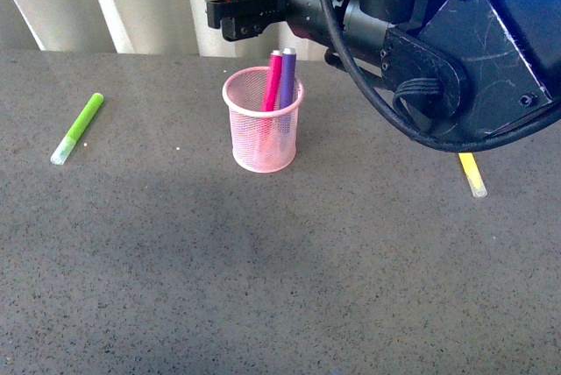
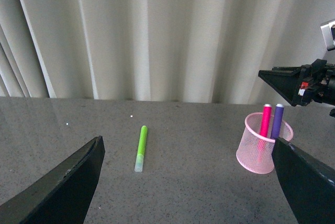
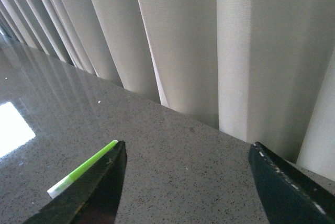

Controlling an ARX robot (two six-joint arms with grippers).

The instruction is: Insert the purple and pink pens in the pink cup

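The pink cup (image 1: 263,130) stood upright on a grey speckled table (image 1: 263,287), in front of pale vertical blinds (image 2: 157,35). It was my landmark for everything else. Both task pens were already inside it: the pink pen (image 1: 273,81) and the purple pen (image 1: 287,77) leaned side by side against the far part of the rim, tips poking out above it.

My right gripper (image 1: 230,16) hung above and just behind the cup, holding nothing. In the right wrist view its two dark fingers (image 3: 104,187) stood spread wide, with only table and blinds between them. My left gripper (image 2: 188,182) sat well to the left of the cup, also spread wide and empty, its fingers framing the table.

A lime-green marker (image 1: 79,128) lay flat well to the left of the cup. A yellow marker (image 1: 472,173) lay well to the right of it, partly hidden by my right arm (image 1: 456,51). Neither belongs to the task.

I judged the inserting to be done, and the step in hand to be the retreat after release. The next move called for drawing my right arm up and away without brushing the pen tips or tipping the light mesh cup.
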